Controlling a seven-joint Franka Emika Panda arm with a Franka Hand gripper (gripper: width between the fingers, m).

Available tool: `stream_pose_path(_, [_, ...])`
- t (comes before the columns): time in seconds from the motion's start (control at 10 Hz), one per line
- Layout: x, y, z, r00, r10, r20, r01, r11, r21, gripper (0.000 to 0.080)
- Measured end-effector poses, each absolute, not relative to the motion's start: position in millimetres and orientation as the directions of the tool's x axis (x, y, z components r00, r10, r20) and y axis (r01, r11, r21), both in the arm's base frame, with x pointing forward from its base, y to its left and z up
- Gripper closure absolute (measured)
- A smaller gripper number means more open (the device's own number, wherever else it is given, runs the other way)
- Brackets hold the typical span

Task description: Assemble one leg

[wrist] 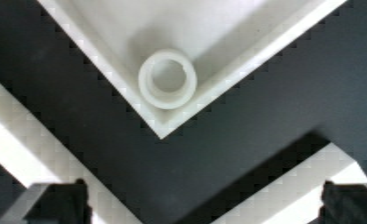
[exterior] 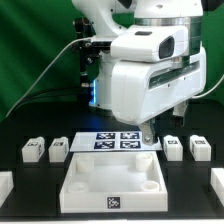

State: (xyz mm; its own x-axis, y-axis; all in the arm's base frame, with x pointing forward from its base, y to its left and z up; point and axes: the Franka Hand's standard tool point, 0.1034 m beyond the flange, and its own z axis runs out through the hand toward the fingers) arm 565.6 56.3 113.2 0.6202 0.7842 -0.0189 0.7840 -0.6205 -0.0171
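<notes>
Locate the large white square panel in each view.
Exterior view: the panel lies low at centre, in front of the marker board.
Wrist view: only one corner of it shows, with a ring-shaped boss.
Shared landmark: the tool, near the panel's far corner on the exterior view's right; its fingers show in the wrist view.

Exterior faces front; wrist close above shared panel.
</notes>
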Motion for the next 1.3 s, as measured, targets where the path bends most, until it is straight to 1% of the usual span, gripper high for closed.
stream_pose_path(0.7, [566, 56, 113.1, 0.615, 0.788, -0.019, 0.788, -0.615, -0.017, 0.0150])
stream_pose_path(0.9, [566, 56, 113.0, 0.597, 0.802, -0.019, 0.802, -0.597, -0.018, 0.0150])
stream_pose_path(1.0, [564, 54, 113.3, 0.565, 0.825, -0.020, 0.825, -0.565, -0.017, 0.0150])
stream_pose_path(1.1, [549, 41, 113.5, 0.389, 0.921, -0.021, 0.921, -0.390, -0.021, 0.0150])
stream_pose_path(1.2, [532, 32, 110.5, 0.267, 0.964, -0.014, 0.964, -0.267, -0.013, 0.0150])
stream_pose_path(1.3, [511, 19, 101.6, 0.117, 0.993, -0.010, 0.993, -0.117, -0.014, 0.0150])
